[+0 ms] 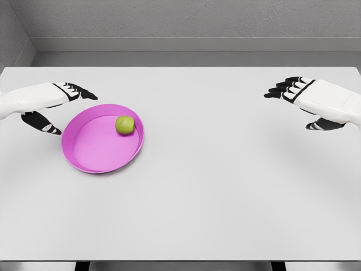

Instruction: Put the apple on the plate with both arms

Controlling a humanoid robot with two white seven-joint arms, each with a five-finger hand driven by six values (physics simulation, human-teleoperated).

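At frame left, the left hand [56, 104] hovers spread and empty beside the pink plate [84, 161], where the green apple [125, 125] sits delivered; far right, the right hand [307, 101] hangs open, apparently finished

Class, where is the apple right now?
In the head view, the green apple lies inside the pink plate, near its far right rim, on the table's left side.
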